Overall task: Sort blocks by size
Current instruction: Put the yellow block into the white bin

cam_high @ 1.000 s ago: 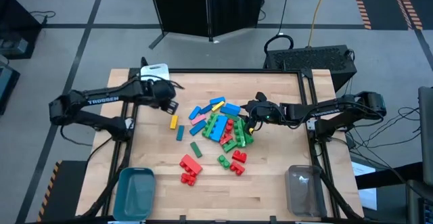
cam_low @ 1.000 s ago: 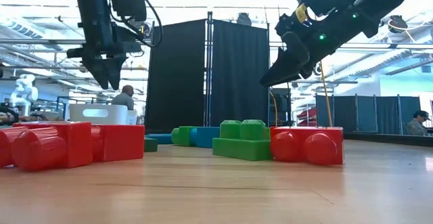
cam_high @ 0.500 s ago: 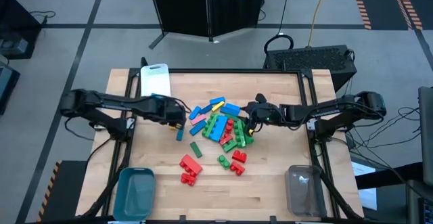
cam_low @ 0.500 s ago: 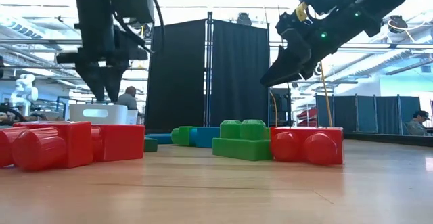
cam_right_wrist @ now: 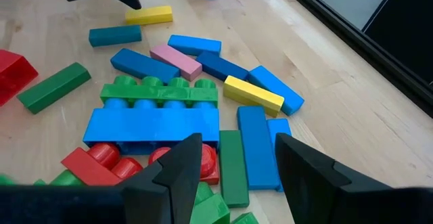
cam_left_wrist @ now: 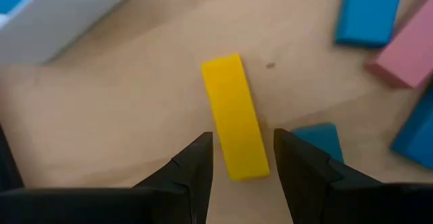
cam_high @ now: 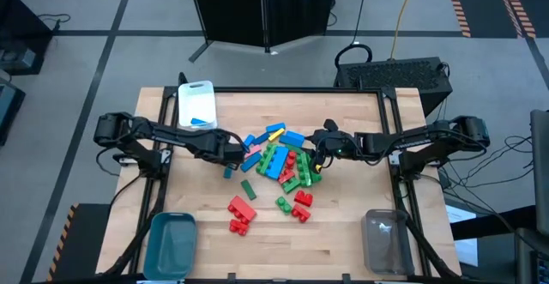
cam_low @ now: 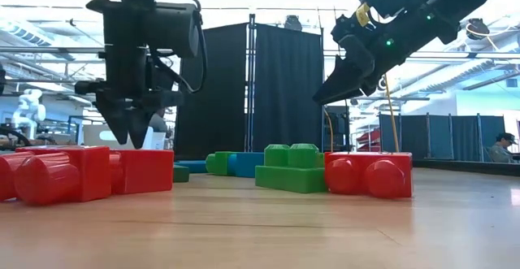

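my left gripper (cam_left_wrist: 240, 158) is low over the table w/ jaws part open around the yellow bar (cam_left_wrist: 234, 117), not clamped afaict. right gripper (cam_right_wrist: 233, 158) hangs open and empty above the blocks (cam_high: 279, 166), piled mid-frame in the high view. white bin (cam_high: 196, 104) upper left holds a blue piece, i think.

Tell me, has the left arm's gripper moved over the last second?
Yes. The left gripper has swung away from the white plastic bin toward the block pile, and now sits with open jaws over a thin yellow bar.
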Available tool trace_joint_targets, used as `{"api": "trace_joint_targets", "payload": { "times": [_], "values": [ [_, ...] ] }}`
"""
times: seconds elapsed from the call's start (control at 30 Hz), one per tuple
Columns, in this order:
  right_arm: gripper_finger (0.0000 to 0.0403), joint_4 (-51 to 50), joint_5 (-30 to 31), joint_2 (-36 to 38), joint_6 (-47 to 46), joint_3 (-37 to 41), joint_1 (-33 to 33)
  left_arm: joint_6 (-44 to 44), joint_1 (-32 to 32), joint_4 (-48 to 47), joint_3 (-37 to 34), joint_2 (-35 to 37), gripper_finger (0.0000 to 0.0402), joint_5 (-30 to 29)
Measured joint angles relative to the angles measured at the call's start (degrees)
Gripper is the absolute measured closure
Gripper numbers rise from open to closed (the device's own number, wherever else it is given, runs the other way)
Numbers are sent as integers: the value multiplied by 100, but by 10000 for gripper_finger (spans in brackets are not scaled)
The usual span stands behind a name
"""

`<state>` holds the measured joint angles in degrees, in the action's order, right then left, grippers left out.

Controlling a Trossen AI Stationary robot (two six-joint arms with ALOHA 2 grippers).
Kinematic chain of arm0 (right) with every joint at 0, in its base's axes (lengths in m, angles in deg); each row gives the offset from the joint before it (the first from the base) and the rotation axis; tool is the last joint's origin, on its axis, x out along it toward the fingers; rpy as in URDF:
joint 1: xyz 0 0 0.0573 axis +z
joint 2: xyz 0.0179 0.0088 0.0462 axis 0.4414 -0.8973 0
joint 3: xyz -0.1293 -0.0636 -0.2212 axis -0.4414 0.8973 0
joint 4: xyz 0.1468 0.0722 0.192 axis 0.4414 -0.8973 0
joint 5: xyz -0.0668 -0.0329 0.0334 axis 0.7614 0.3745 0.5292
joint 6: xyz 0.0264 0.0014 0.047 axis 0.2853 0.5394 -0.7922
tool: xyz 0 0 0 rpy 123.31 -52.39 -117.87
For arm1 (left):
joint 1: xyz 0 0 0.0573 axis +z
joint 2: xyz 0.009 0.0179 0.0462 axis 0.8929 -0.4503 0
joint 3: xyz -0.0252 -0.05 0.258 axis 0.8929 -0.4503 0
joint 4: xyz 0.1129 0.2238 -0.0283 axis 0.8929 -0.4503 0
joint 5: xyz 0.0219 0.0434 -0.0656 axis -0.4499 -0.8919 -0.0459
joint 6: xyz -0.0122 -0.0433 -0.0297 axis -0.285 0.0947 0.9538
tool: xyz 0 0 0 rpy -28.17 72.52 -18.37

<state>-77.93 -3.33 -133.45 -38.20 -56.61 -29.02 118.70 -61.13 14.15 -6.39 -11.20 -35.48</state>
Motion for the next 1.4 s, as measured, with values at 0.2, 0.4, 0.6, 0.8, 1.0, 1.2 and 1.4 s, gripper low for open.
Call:
{"api": "trace_joint_targets", "payload": {
  "times": [0.2, 0.4, 0.6, 0.8, 1.0, 1.2, 1.4],
  "values": [
    [227, -26, 0, 0, 2, 0, 0, -3, 33, 25, 0, 0, 255, -162],
    [227, -87, 1, 0, -4, 0, 71, -123, 168, 434, -290, 2, 255, 48],
    [227, -83, -2, 0, -10, 0, 198, -191, 278, 758, -590, 2, 255, 177],
    [227, -81, 0, 0, -108, 0, 225, -354, 300, 1290, -798, 2, 255, 515],
    [227, -92, 2, 0, -168, 0, 333, -376, 334, 1574, -1069, 32, 255, 619],
    [227, -85, 2, 0, -265, 0, 378, -654, 334, 1729, -1082, 24, 261, 671],
    [227, -128, 2, 0, -389, 0, 455, -769, 337, 1738, -1089, 96, 296, 684]
  ]
}}
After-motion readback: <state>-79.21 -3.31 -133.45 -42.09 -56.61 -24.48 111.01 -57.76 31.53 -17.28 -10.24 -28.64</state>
